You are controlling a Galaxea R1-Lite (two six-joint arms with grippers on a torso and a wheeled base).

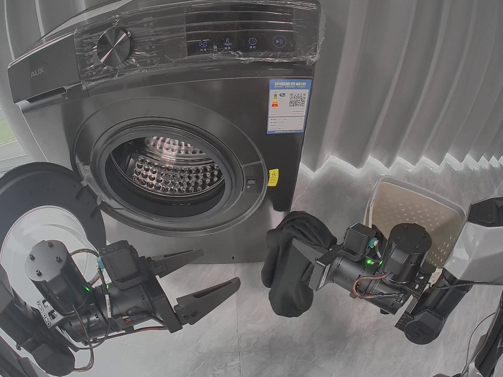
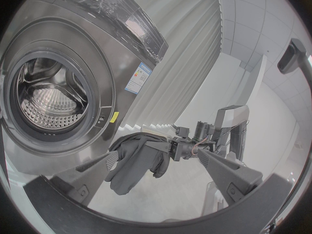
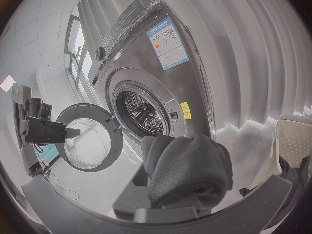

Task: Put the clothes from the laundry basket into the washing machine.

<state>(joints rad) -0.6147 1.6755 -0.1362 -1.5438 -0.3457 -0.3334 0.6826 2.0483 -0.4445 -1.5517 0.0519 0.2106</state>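
Observation:
A dark grey washing machine (image 1: pixel 173 95) stands ahead with its round door (image 1: pixel 36 210) swung open to the left and its steel drum (image 1: pixel 173 171) bare. My right gripper (image 1: pixel 301 250) is shut on a black garment (image 1: pixel 293 268) that hangs above the floor, right of the machine's lower front corner. The same black garment (image 3: pixel 188 169) bunches over the fingers in the right wrist view and hangs as a black garment (image 2: pixel 136 160) in the left wrist view. My left gripper (image 1: pixel 209 273) is open and holds nothing, low in front of the machine. The beige laundry basket (image 1: pixel 419 210) stands at right.
Pleated white curtains (image 1: pixel 408 69) hang behind and right of the machine. Grey tiled floor (image 1: pixel 262 341) lies bare between the two arms. More dark cloth (image 3: pixel 292 169) hangs at the basket's edge (image 3: pixel 294 140). A window (image 3: pixel 76 56) lies beyond the machine's far side.

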